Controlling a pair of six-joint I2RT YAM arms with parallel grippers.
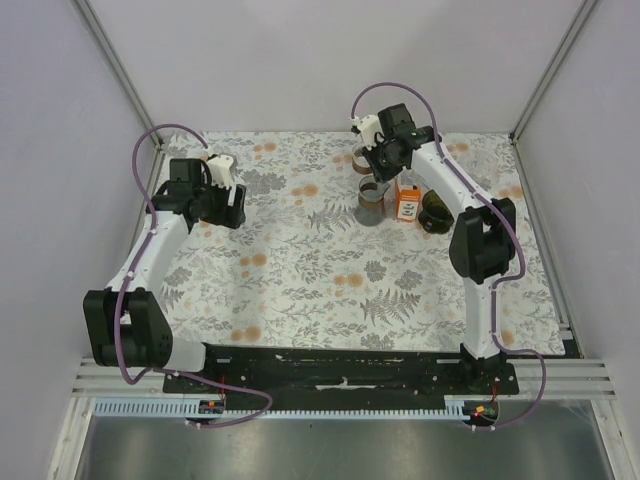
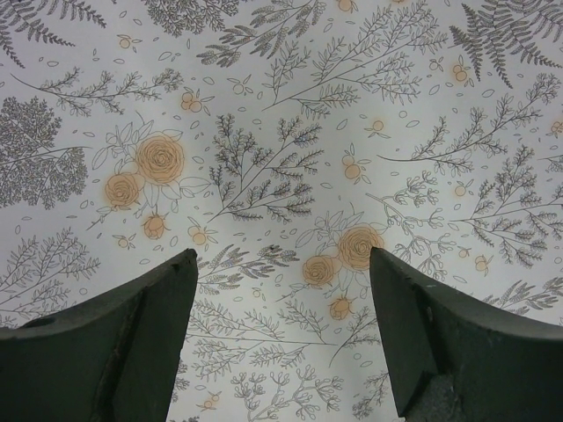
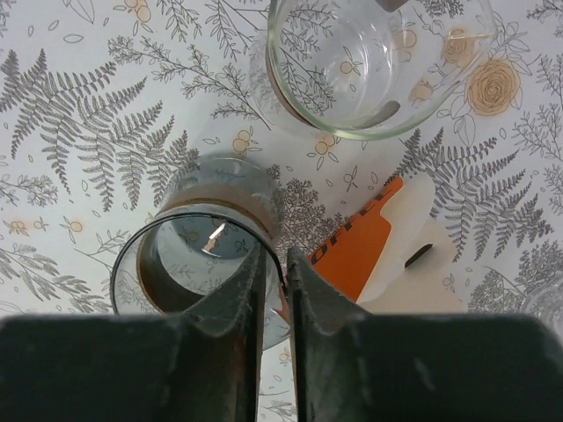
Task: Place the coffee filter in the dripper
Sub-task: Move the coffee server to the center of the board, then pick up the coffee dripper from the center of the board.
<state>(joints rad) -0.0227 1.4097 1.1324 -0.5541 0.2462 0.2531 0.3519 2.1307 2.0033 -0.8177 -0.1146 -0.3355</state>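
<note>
Plainly, the white paper coffee filter (image 3: 405, 220) is sticking up out of an upright orange card box (image 3: 352, 255) on the table, not in any vessel. Just beside the box, a clear glass cylinder with a brown band (image 3: 198, 246) is standing upright. Beyond both, a wider clear glass bowl with a brown collar (image 3: 378, 61) is standing apart from them. The right gripper (image 3: 277, 255) is hanging over the cylinder's rim on the side nearest the box, its jaws drawn to a narrow slit. The rim is running into that slit, one finger inside and one outside — but whether they are pinching the glass I cannot tell. The left gripper (image 2: 283, 255) is hovering wide open and empty over the grey-and-orange floral tablecloth (image 2: 264, 132) — well apart from the rest.
</note>
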